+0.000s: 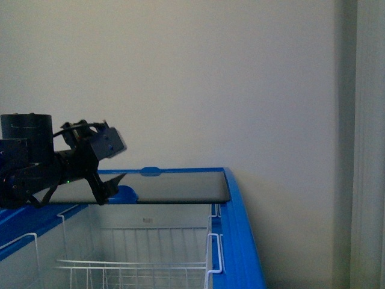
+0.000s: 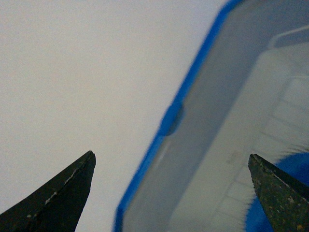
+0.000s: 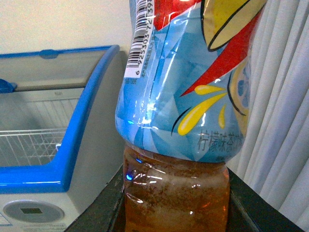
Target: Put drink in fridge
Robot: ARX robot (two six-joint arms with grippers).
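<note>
Carrying is the step in hand. The right fingers [image 3: 251, 205] clamp the bottle [image 3: 178, 96], which is outside the fridge [image 1: 240, 211], near its blue rim. The left fingers [image 2: 63, 198] hang spread and empty by the glass lid [image 1: 180, 188]. The next move probably calls for lifting the bottle over the rim and lowering it into the wire basket [image 1: 138, 265].

The drink [image 3: 176, 193] wears a light blue label [image 3: 159, 106]. Its barcode [image 3: 140, 38] shows digits starting 6 925303 72, the rest cut off. Lower down, small Chinese characters [image 3: 221, 142] read roughly 柠檬味茶饮.
</note>
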